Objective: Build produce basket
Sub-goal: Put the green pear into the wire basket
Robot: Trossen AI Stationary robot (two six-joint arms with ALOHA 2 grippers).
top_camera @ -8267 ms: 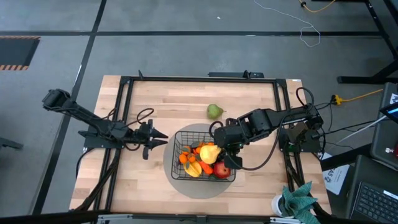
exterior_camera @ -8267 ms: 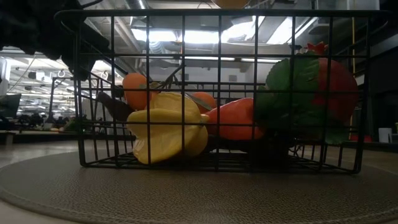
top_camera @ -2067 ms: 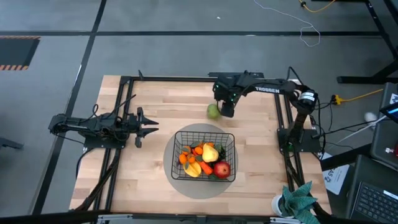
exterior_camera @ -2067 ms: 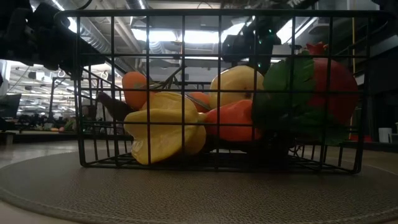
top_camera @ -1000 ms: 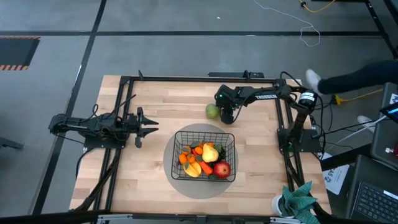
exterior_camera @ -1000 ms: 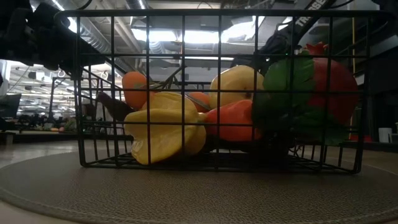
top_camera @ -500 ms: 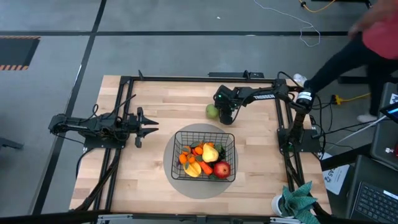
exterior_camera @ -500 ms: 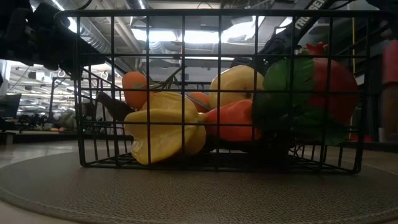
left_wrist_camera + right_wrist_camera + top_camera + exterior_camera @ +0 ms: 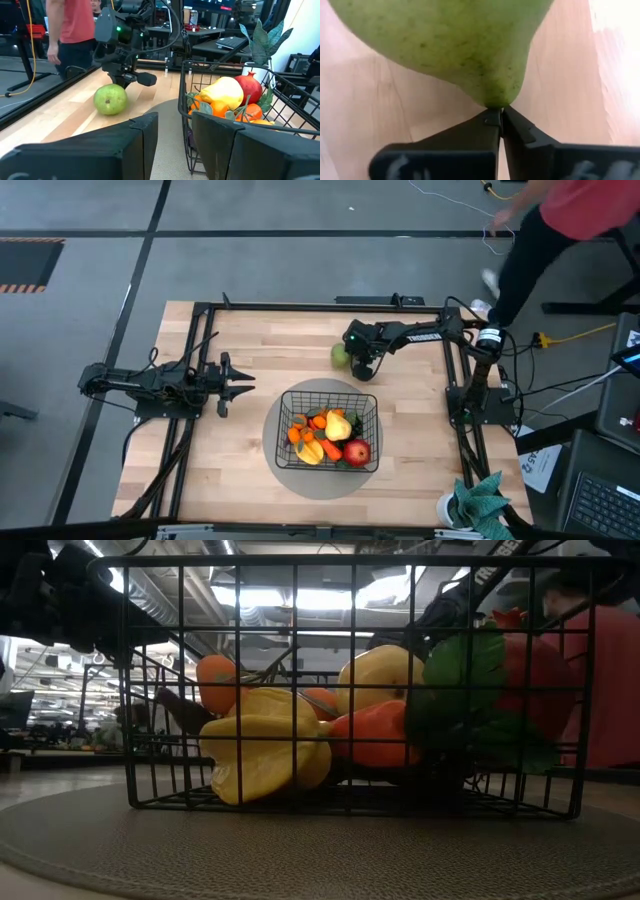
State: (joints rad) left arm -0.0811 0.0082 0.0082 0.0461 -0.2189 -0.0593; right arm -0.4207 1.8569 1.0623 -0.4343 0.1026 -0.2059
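green pear (image 9: 455, 45) lies sideways on table, narrow end toward right gripper (image 9: 500, 122) (fingertips pressed together).

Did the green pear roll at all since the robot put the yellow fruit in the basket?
Barely, if at all. In the high view the green pear lies on the wood by the basket's far side, as before. The right gripper has come to it.

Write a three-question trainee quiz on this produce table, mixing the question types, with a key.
1. True or false: the green pear lies inside the black wire-grid basket.
2. Which gripper is at the green pear? A) left gripper B) right gripper
3. Fill in: the basket stands on a round grey ____.

Key: 1 false, it lies on the wooden table beyond the basket; 2 B; 3 mat.
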